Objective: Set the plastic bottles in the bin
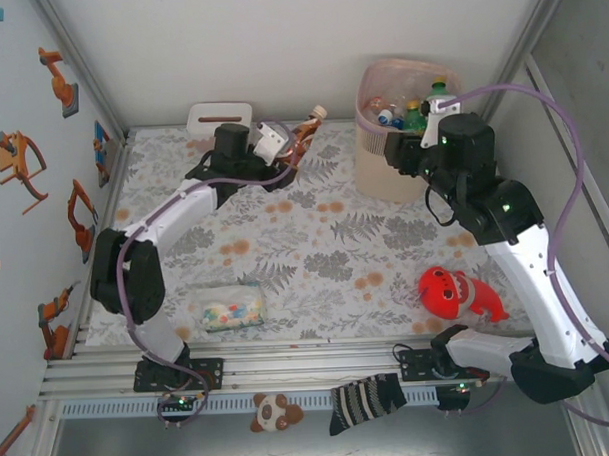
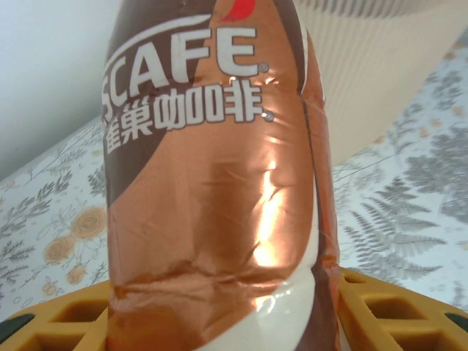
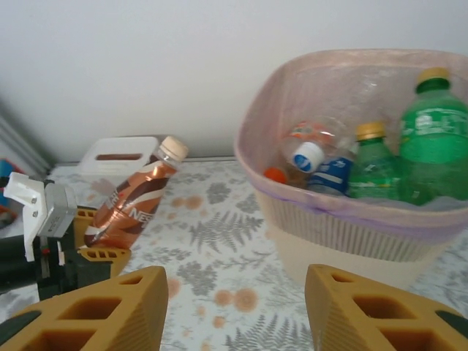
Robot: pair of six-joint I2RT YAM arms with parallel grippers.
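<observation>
Fern-and-flower printed cloth covers the table point(image 1: 325, 247) between white walls. At its far middle the left gripper point(image 1: 290, 156) is clamped narrowly around a brown-and-copper plastic coffee bottle with a cream cap point(image 2: 212, 183), held tilted above the cloth, left of the tall beige-pink bin point(image 3: 351, 241). That arm folds at the left edge and reaches far. The right gripper point(image 3: 238, 307) stands wide and empty just near the bin, its arm stretched up the right side. Green, blue-capped and orange-capped plastic bottles point(image 3: 431, 139) sit inside the bin.
</observation>
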